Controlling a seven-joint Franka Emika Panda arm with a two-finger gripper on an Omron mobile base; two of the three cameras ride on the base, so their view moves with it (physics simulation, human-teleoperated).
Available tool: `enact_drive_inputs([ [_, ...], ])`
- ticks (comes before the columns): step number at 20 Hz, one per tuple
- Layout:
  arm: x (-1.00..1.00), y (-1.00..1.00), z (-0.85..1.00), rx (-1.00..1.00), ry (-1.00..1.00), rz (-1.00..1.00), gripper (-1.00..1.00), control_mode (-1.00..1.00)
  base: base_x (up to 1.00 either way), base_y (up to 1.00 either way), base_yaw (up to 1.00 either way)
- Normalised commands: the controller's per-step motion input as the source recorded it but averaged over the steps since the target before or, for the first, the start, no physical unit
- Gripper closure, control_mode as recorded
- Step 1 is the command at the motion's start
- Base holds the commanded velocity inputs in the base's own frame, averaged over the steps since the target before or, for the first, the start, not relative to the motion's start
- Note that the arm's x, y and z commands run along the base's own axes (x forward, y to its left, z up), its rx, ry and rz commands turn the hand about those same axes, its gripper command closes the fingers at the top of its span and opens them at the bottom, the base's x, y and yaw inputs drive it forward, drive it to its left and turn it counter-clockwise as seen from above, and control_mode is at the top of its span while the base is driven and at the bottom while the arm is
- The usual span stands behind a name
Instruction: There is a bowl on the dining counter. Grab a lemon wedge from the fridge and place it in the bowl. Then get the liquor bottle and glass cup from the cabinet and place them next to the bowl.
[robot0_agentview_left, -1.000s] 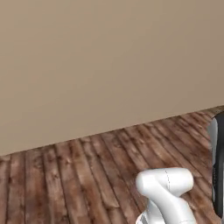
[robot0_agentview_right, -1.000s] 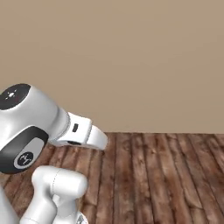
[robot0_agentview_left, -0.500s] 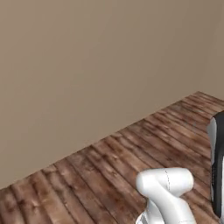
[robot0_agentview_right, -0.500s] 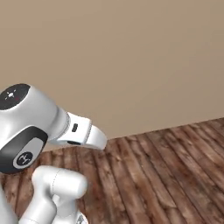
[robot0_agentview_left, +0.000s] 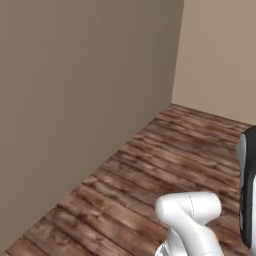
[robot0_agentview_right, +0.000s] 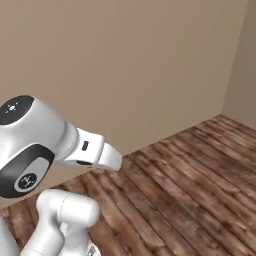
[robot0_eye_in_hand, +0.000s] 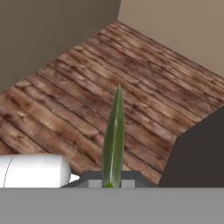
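The base has turned, so a room corner has swung into both base views.

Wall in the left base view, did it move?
No. The wall and wooden floor swung together, so the base turned; a room corner now shows.

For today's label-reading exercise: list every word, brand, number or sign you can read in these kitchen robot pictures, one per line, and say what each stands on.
No readable text anywhere.
The wall and wooden floor are plain.
The green wedge held in the gripper bears no label.
Small marks on the arm's dark joint cap are too small to read.
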Motion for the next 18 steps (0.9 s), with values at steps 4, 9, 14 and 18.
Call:
enact_drive_inputs([
  [4,0.00,0.00,0.00,0.00,0.00,0.00,1.00,1.00,0.86,-0.29,-0.52],
  [9,0.00,0.00,0.00,0.00,0.00,0.00,1.00,1.00,0.88,-0.23,-0.52],
  [14,0.00,0.00,0.00,0.00,0.00,0.00,1.00,1.00,0.87,-0.18,-0.52],
  [18,0.00,0.00,0.00,0.00,0.00,0.00,1.00,1.00,0.83,-0.03,-0.51],
])
